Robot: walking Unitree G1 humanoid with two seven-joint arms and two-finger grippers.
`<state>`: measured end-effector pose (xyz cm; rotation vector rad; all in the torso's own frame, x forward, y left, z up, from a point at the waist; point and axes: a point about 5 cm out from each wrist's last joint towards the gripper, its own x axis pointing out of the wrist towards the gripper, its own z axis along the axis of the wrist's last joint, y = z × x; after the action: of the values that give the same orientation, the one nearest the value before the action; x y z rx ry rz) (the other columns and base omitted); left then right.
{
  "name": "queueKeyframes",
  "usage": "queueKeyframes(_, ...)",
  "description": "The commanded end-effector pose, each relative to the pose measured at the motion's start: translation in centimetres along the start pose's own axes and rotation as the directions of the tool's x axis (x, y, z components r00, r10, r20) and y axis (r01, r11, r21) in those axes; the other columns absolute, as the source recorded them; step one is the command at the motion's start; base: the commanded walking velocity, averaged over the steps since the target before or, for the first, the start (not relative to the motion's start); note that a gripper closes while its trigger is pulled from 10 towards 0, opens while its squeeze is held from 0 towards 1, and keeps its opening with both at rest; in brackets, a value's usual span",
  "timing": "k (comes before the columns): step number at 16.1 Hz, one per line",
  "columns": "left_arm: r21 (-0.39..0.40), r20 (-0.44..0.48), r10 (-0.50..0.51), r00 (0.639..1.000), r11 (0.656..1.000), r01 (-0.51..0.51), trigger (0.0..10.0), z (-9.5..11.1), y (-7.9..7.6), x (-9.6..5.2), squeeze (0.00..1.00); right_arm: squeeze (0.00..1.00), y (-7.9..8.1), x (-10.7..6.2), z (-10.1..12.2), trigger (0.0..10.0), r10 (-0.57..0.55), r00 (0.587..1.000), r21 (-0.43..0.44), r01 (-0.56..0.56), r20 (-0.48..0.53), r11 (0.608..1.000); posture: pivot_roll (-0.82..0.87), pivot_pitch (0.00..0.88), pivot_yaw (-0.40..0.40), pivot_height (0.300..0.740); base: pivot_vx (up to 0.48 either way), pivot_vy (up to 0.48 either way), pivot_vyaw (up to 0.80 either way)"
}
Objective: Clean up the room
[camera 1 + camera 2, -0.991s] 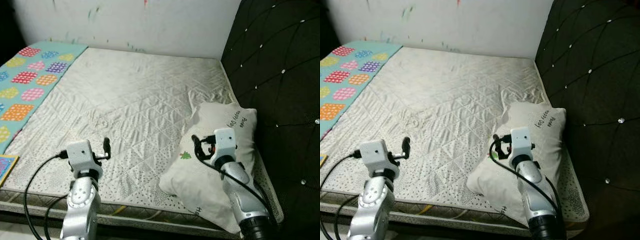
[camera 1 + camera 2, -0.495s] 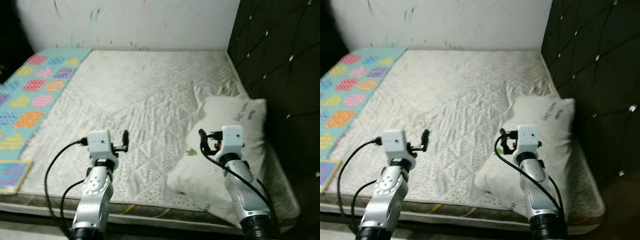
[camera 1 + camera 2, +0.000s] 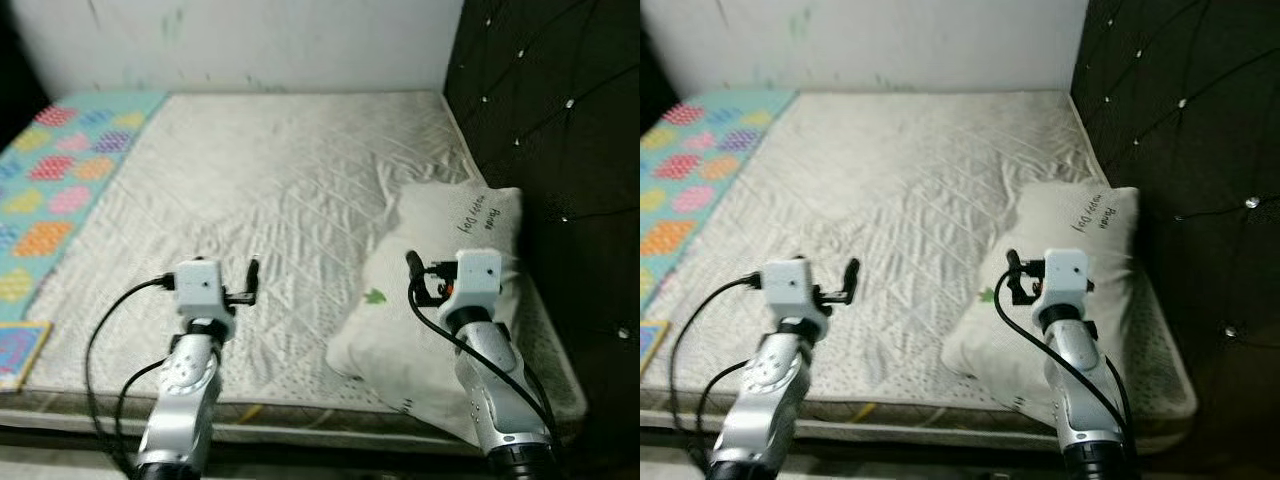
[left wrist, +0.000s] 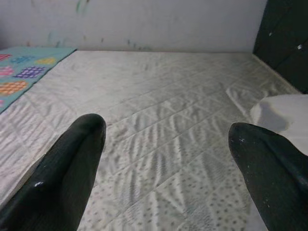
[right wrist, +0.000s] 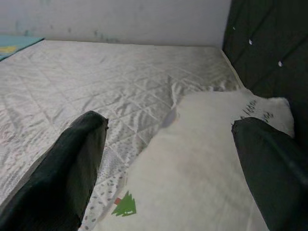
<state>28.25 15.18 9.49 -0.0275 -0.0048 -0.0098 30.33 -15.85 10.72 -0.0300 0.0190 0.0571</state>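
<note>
While both silver arms reach forward over the near edge of the bed, the left gripper [image 4: 163, 159] hangs above the bare quilted mattress [image 3: 280, 190] with its two black fingers [image 4: 67, 168] spread wide and nothing between them; its forearm rises from the near left, a black cable looping off the wrist; the right gripper [image 5: 168, 159] is likewise released, its fingers [image 5: 72, 163] parted and empty, poised just over the near end of the white pillow [image 3: 440, 290]; the right forearm comes up from the near right, angled slightly inward, with its own cable curling beside it; whether either gripper touches the bedding cannot be told. Lying at the right side of the mattress, the pillow runs from the near edge toward the dark tufted headboard [image 3: 550, 130], with a small green tree print near its left border and dark lettering at its far end; a patterned turquoise blanket [image 3: 60, 190] covers the far left of the bed; a pale wall [image 3: 260, 40] stands beyond.
</note>
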Motion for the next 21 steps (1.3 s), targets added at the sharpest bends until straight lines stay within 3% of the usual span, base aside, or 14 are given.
queueKeyframes(1, 0.015, 0.031, 0.036, 0.999, 0.999, -0.037, 10.0, 0.7, 0.9, -0.3, 0.00, 0.00, 0.5, 0.0, 0.1, 10.0, 0.032, 0.999, 0.004, -0.032, -0.005, 0.999, 0.03, 0.151, 0.012, 0.740, 0.000, 0.000, -0.71)
queueKeyframes(3, 0.027, 0.021, 0.087, 0.996, 0.996, -0.088, 10.0, 0.4, 2.6, -1.5, 0.00, 0.00, 0.3, -0.2, -0.3, 10.0, 0.034, 0.999, 0.016, -0.033, -0.032, 0.999, 0.06, 0.189, -0.010, 0.740, 0.000, 0.000, -0.80)
queueKeyframes(5, 0.036, 0.015, 0.099, 0.995, 0.994, -0.100, 10.0, 0.3, 3.0, -2.1, 0.00, 0.00, 0.7, -0.3, -0.5, 10.0, 0.047, 0.998, 0.021, -0.046, -0.044, 0.999, 0.07, 0.192, -0.019, 0.740, 0.000, 0.000, -0.80)
queueKeyframes(8, 0.034, 0.032, 0.104, 0.994, 0.994, -0.105, 10.0, 0.8, 2.5, -1.9, 0.00, 0.00, 1.7, -0.1, -0.1, 10.0, 0.087, 0.996, 0.022, -0.087, -0.027, 0.996, 0.08, 0.188, -0.031, 0.740, 0.000, 0.000, -0.27)
queueKeyframes(12, 0.015, 0.043, 0.122, 0.992, 0.992, -0.123, 10.0, 1.2, 2.4, -2.0, 0.00, 0.00, 1.3, 0.4, 0.1, 10.0, 0.058, 0.998, 0.040, -0.057, -0.026, 0.998, 0.09, 0.187, -0.022, 0.740, 0.000, 0.000, 0.00)
queueKeyframes(21, 0.013, 0.063, 0.061, 0.996, 0.998, -0.061, 10.0, 2.1, 1.8, -1.7, 0.00, 0.00, 0.4, 0.9, 0.1, 10.0, 0.015, 0.999, 0.037, -0.014, -0.035, 0.999, 0.10, 0.237, -0.030, 0.740, 0.000, 0.000, -0.80)
